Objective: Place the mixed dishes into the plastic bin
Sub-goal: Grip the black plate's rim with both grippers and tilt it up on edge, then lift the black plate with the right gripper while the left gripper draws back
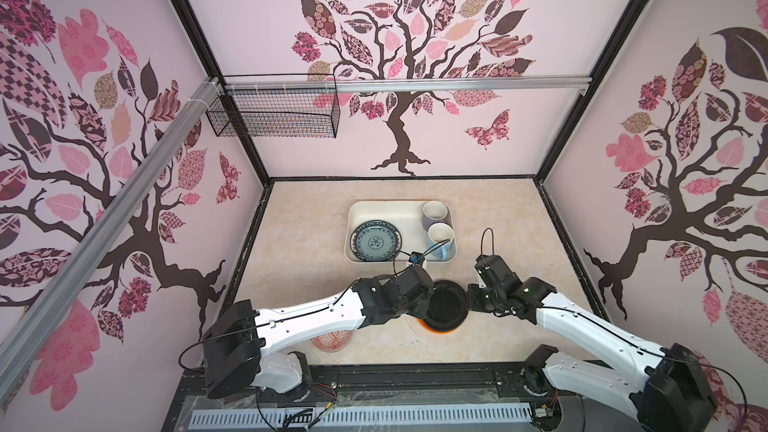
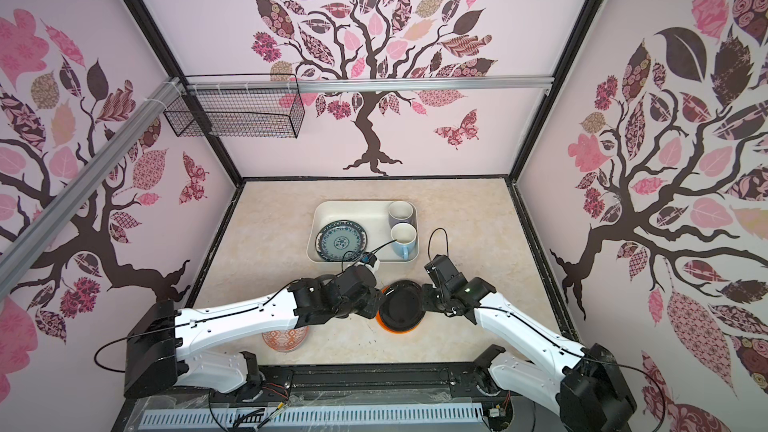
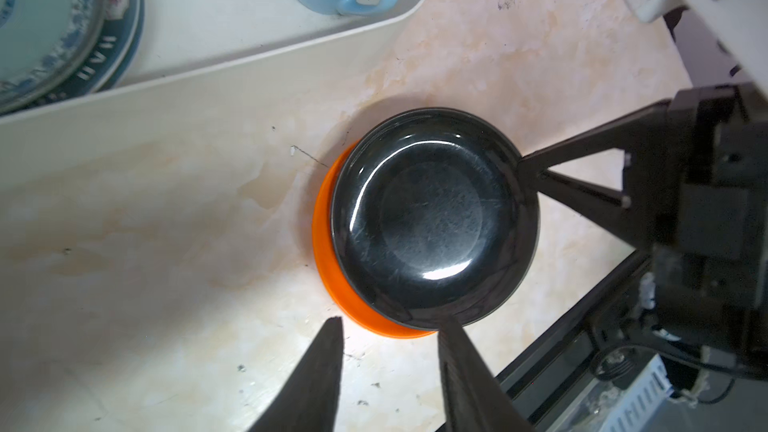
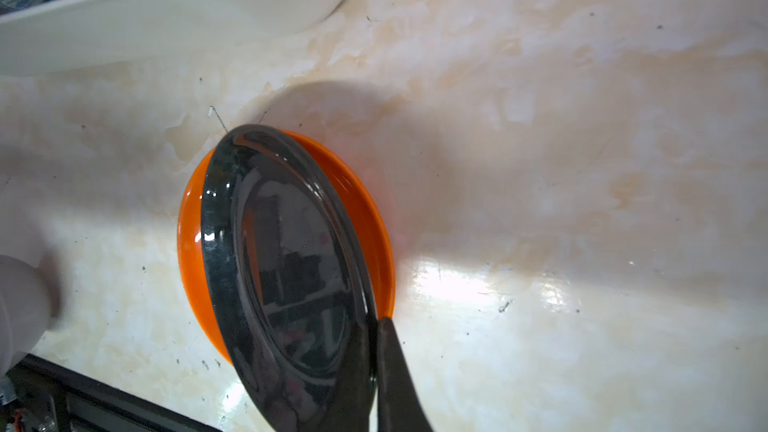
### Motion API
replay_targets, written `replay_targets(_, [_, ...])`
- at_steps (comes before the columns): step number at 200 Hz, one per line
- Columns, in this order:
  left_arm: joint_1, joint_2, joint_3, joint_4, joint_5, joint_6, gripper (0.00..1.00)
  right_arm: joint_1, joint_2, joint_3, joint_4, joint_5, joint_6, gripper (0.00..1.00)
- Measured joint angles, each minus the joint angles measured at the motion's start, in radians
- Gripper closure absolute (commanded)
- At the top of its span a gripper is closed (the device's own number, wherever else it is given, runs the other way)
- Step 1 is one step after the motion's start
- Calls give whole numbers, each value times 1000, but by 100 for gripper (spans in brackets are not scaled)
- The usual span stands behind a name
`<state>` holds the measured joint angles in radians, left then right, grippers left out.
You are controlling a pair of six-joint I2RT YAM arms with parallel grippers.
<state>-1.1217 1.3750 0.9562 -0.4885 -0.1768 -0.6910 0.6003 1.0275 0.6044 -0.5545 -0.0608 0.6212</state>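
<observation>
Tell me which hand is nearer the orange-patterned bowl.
Left. The left hand sits left of the black plate, the bowl partly under its arm; the right hand grips the plate's opposite rim, farther off.

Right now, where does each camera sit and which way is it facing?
Both top views: high above the robot's base, looking down at table, plastic bin and black plate; both arms show.
Left wrist: on the left arm, facing down at that plate; open left hand and right hand pinching its rim show.
Right wrist: on the right arm, close along the tilted plate; both fingers show.
Shared: all see plate and bin.
</observation>
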Motion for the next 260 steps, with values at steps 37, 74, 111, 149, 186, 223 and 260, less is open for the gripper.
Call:
replay_targets(37, [29, -94, -62, -43, -23, -13, 38, 0, -31, 19, 1, -29, 0, 100])
replay_targets(74, [37, -123, -113, -53, -27, -29, 41, 0, -34, 19, 3, -51, 0, 100])
replay_targets(111, [39, -116, -139, -55, -19, -49, 40, 0, -34, 21, 4, -71, 0, 100])
replay_targets(149, [58, -154, -142, -87, -22, -47, 38, 0, -34, 63, -2, -85, 0, 100])
replay_targets(186, [138, -317, -140, -160, -31, -24, 3, 0, -19, 126, -2, -101, -2, 100])
replay_targets(223, [237, -469, -132, -262, -48, -4, 2, 0, 34, 197, 4, -125, -11, 100])
replay_targets(260, [311, -530, -126, -330, -43, 16, 2, 0, 123, 291, 9, -143, -21, 100])
